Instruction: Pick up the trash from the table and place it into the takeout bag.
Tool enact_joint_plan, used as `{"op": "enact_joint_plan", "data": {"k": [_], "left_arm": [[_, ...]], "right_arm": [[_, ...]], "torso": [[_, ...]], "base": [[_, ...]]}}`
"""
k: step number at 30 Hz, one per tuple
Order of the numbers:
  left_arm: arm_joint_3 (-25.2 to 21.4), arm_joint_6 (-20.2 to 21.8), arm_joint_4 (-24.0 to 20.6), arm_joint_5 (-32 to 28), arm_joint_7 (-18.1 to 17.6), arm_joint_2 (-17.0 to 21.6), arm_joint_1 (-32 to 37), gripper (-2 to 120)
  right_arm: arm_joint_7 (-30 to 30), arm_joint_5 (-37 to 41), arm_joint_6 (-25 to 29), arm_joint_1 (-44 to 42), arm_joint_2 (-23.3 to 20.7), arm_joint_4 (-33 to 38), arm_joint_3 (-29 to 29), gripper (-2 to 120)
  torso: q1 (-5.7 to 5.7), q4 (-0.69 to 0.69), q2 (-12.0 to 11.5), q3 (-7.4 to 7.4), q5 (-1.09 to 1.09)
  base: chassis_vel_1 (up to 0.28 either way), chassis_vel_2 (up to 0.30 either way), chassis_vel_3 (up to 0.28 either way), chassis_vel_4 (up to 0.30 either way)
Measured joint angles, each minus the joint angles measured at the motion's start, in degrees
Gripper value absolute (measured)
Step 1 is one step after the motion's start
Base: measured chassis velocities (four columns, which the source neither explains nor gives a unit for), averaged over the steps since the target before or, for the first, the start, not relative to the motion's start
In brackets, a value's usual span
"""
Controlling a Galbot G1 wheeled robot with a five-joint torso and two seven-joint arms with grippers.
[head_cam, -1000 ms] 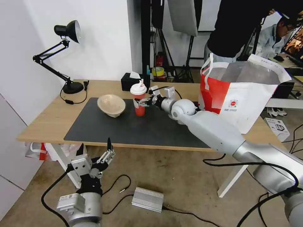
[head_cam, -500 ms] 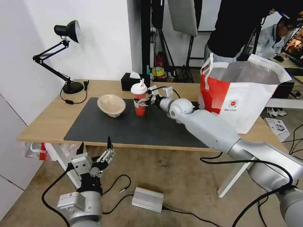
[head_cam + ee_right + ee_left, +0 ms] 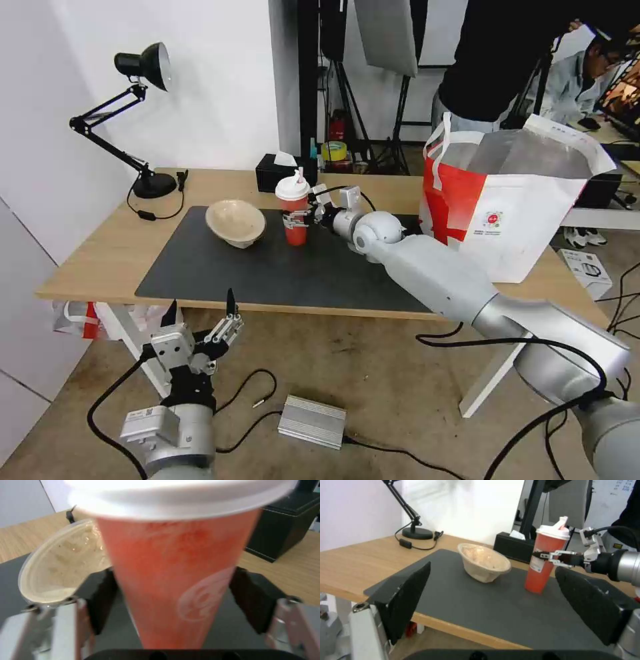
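Right wrist view: right pincer (image 3: 173, 600) spread around red cup (image 3: 176, 575), pads seemingly just short of touching.

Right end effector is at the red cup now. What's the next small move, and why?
Probably close the right end effector on the red cup. Its fingers sit either side of the cup with small gaps showing, and the cup stands upright on the mat. The left end effector hangs open in front of the table edge.

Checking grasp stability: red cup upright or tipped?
Upright. The red drink cup stands base down on the dark mat, white lid on top, between the fingers of the right gripper, which look open.
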Motion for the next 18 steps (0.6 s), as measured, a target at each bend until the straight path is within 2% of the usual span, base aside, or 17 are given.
{"op": "enact_joint_plan", "data": {"k": [8,9,10,12,18], "left_arm": [[0.46,-0.04,0.25,0.04,-0.01,-0.31,-0.05,100],[0.52,-0.1,0.34,0.07,-0.01,-0.33,-0.04,100],[0.52,-0.1,0.34,0.07,-0.01,-0.33,-0.04,100],[0.73,-0.11,0.48,0.1,-0.01,-0.32,-0.14,100],[0.88,-0.11,0.64,0.12,-0.01,-0.27,-0.45,100]], "right_arm": [[-0.69,0.09,0.35,-0.23,-0.7,0.17,0.13,47],[-1.14,0.13,0.54,-0.37,-0.96,0.25,0.17,39],[-1.14,0.13,0.54,-0.37,-0.96,0.25,0.17,39],[-1.76,0.17,1.03,-0.49,-1.28,0.35,0.17,27],[-1.82,0.45,1.36,-0.43,-1.86,1.08,0.18,15]], "torso": [[0.0,0.0,0.0,0.0,0.0],[0.0,0.0,0.0,0.0,0.0],[0.0,0.0,0.0,0.0,0.0],[0.0,0.0,0.0,0.0,0.0],[0.0,0.0,0.0,0.0,0.0]], "base": [[0.0,0.0,0.0,0.0],[0.0,0.0,0.0,0.0],[0.0,0.0,0.0,0.0],[0.0,0.0,0.0,0.0],[0.0,0.0,0.0,0.0]]}}
